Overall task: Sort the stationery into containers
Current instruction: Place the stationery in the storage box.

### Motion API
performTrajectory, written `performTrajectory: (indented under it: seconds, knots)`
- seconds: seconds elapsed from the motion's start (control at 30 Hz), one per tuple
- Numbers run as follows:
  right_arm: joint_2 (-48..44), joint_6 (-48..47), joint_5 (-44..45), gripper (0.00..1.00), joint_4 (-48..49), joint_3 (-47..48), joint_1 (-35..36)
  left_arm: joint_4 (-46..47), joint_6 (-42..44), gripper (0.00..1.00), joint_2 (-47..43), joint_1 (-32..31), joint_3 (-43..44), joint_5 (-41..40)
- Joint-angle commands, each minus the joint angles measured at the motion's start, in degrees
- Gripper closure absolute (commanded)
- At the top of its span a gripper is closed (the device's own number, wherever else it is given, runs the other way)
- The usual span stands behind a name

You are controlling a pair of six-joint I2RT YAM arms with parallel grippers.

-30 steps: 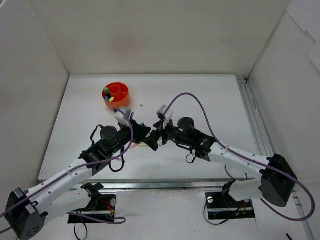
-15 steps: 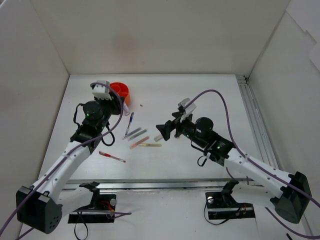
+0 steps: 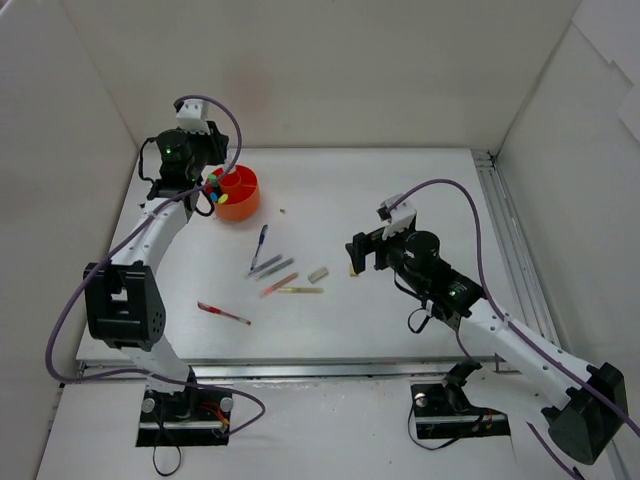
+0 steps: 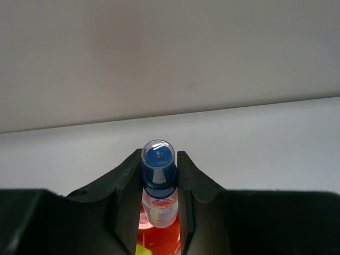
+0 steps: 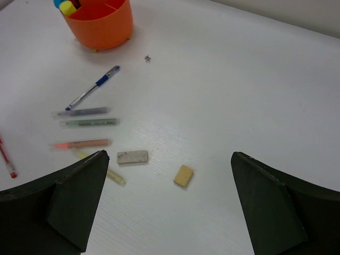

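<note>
— Left side, what have you got?
— My left gripper [image 4: 159, 172] is pinched narrow on the clear, blue-capped plastic tube [image 4: 158, 155]. It's right over the round orange plastic organizer [image 3: 243, 200], I'd say for a straight drop.
— And the right?
— My right gripper [image 5: 170, 199] is spread wide and carrying nothing, above the small beige block eraser [image 5: 184, 176]. Thin smooth pens [image 5: 85, 112] lie loose on the matte white table [image 5: 239, 79].

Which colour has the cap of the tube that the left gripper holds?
Blue. The cap of the clear tube shows best in the left wrist view.
</note>
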Motion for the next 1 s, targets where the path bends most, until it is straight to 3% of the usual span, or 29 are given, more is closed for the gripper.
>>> performTrajectory:
  seconds: [0.0,0.13,0.4,0.97]
  knots:
    - [-0.5,-0.74,2.9,0.02,-1.35,1.83,-1.89,5.51,-1.07,1.0,3.46,2.42,7.79,5.27]
    - [-1.29,-0.56,3.16,0.02,-2.58,1.39,-3.47,5.07,-1.43,1.0,8.74,3.04,11.85,7.21]
    - [-4.28,-2.23,5.71,0.02,-5.84,2.09,-7.78,8.68,-1.07,1.0,12.7,3.57,11.06,6.42]
    - [-8.06,-2.32,5.37,0.02,-8.39,1.48,-11.91,10.25,0.16,1.0,12.62,3.57,5.53,0.97]
